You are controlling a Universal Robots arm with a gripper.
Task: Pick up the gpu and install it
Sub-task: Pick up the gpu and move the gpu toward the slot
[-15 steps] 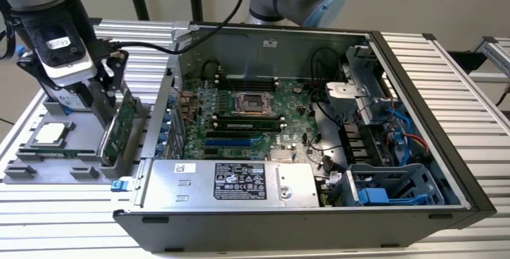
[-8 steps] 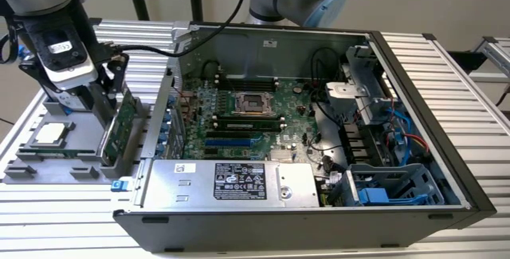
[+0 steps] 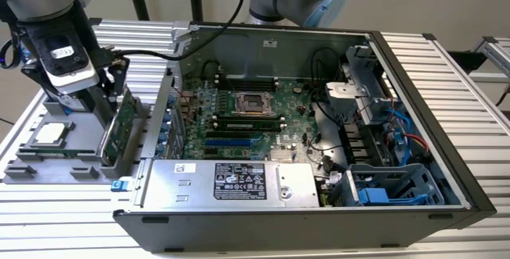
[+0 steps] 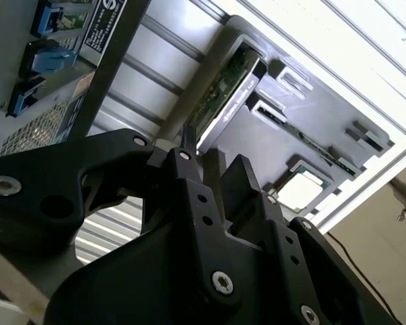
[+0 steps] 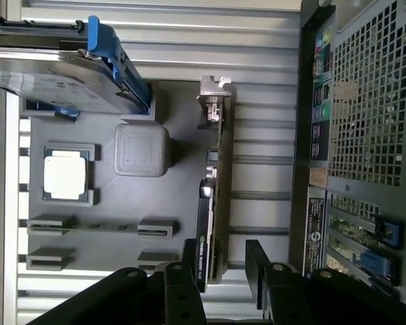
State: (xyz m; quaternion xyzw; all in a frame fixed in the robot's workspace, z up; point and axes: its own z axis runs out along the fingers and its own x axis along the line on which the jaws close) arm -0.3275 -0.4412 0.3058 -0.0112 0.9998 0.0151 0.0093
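Landmark: gray tray (image 3: 24, 172), on the slatted table outside the computer case (image 3: 446, 92).
Graphics card: the graphics card (image 5: 213, 196) stands on edge in a slot along the side of the tray nearest the case, not yet lifted. Its silver bracket (image 5: 213, 101) is at one end.
Gripper: the gripper (image 5: 222, 254) is over the tray around the middle of the card.
Fingers: the fingers (image 5: 257, 261) are spread with the card's edge between them. The first wrist view shows a gap beside at least one finger, so nothing is pinched.
Other parts on the tray: the processor chip (image 5: 65, 173) sits in its pocket, well apart from the card. The hard drive (image 5: 54, 74) in its blue frame is at the tray's far end.
Risk, off-centre grip: the card looks closer to one finger, so closing could push it sideways and jam it in the tray slot.
Risk, end hold: gripping near one end could let the bracket end sag or swing when lifted.
Risk, pressure: clamping on the cooler or the board's parts could slip or damage them.
Risk, clearance: the case wall stands just beside the tray, so a tilted card could knock it.
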